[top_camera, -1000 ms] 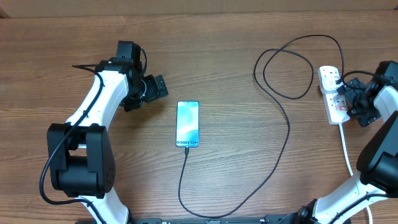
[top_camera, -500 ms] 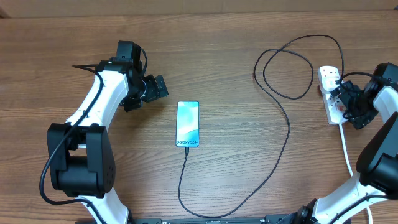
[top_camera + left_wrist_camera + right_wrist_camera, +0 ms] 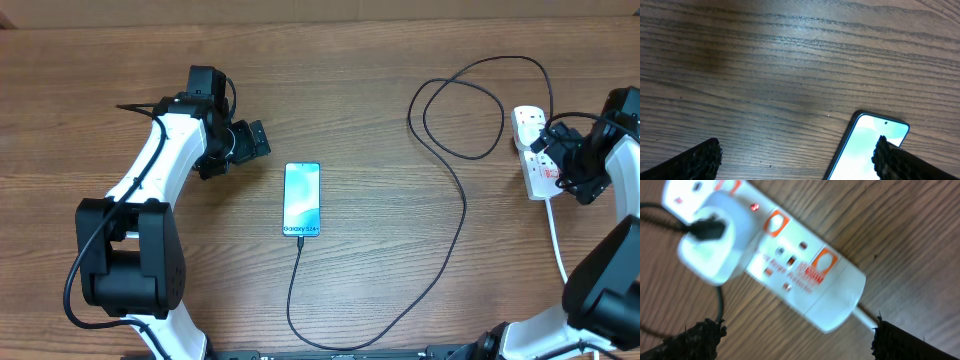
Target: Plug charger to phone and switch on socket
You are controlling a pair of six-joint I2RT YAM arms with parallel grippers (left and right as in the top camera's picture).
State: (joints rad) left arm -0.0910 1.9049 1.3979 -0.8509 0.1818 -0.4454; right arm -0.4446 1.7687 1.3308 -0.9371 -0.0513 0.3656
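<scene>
The charger [image 3: 465, 215], a black cable, curls over the bench [image 3: 380, 80] into the near end of the phone [image 3: 302, 199]. The left pincer [image 3: 799, 155] hangs beside it, jaws wide apart. Farther right, the right pincer [image 3: 797, 336] gapes above the socket [image 3: 790, 270].

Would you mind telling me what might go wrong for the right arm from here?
The right gripper hangs open over the socket; its red switches sit close together, so a finger might press the wrong one. The charger cable leaving the white adapter lies nearby and could snag.
</scene>
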